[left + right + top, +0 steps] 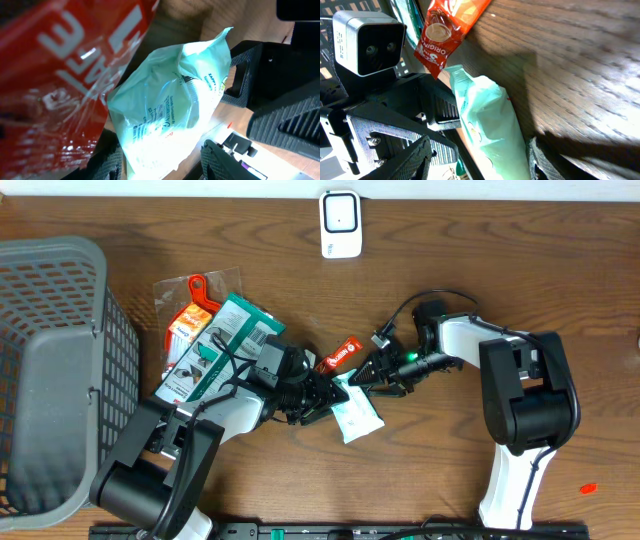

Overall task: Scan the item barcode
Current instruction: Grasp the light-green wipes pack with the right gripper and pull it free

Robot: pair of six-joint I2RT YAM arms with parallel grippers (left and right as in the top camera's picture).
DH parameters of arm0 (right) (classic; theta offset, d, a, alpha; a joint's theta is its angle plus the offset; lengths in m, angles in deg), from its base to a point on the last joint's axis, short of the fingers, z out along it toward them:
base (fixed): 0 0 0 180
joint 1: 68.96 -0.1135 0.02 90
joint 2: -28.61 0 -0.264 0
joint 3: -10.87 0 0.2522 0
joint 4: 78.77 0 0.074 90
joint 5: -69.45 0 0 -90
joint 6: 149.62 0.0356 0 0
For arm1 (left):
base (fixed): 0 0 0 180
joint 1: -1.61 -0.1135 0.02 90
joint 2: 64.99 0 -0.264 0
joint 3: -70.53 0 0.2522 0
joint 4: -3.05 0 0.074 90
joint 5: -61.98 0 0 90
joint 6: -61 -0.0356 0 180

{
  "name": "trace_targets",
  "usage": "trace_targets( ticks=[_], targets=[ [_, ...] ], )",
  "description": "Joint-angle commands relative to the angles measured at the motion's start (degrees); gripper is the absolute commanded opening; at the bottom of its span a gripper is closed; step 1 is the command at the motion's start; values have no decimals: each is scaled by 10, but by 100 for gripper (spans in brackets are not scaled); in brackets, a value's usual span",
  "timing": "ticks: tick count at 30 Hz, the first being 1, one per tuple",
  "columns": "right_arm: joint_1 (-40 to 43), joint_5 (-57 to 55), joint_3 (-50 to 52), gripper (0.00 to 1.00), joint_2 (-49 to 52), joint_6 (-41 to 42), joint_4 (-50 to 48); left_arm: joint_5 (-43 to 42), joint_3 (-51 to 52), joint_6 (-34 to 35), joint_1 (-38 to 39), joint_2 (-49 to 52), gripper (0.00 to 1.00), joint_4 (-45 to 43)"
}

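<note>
Wipes pouch [170, 110] is thin mint-green plastic film, super crinkly and shiny. Red sachet [447, 30] is glossy foil-type wrap too. Table [580, 60] is dark wood, visible grain, low sheen. Basket [60, 360] is matt grey plastic mesh.

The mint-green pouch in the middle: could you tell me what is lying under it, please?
Wooden table shows along the free edges of the mint-green pouch; whatever lies directly beneath is covered by the pouch.

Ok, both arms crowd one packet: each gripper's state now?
Left gripper: jaws astride the packet; grip cannot be told.
Right gripper: jaws astride it too; cannot tell.
</note>
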Motion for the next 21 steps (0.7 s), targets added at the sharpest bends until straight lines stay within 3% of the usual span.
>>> trace_targets(
  ticks=[1,6,15,21],
  targets=[
    [10,-163,22,59,41,3,2,61,33,-7,3,41,53,29],
    [3,-163,22,47,41,4,8,61,33,-7,3,41,52,29],
    [-3,-163,22,57,41,3,4,53,33,-14,3,41,35,29],
    [-4,-163,22,58,41,4,2,53,33,-13,7,41,25,28]
  ],
)
